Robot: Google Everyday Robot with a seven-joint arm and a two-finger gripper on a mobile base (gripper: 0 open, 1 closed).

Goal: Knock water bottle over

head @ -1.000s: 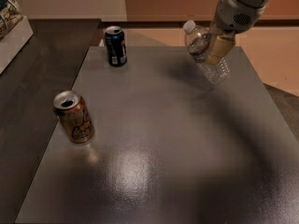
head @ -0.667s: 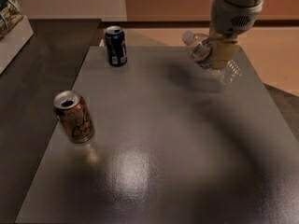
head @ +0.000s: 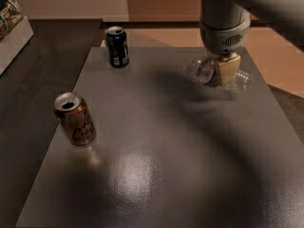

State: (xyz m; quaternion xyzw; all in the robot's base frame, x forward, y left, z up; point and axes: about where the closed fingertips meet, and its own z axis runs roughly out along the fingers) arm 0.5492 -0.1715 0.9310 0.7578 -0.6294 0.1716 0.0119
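The water bottle (head: pixel 201 71), clear ribbed plastic, is on its side in my gripper, above the far right of the grey table (head: pixel 166 141), its cap end pointing left and its base to the right. My gripper (head: pixel 226 71) hangs from the arm's grey wrist (head: pixel 224 30) and sits right over the bottle's middle, hiding its label. The tan gripper tip is against the bottle.
A dark blue can (head: pixel 117 46) stands at the back left of the table. An orange-gold can (head: pixel 75 119) with an open top stands at the left edge. A white box (head: pixel 12 30) sits on the dark counter at the far left.
The bottle has gone from leaning under the gripper to lying nearly level above the table. The gripper has come down and slightly toward the camera with it. The cans have not moved.
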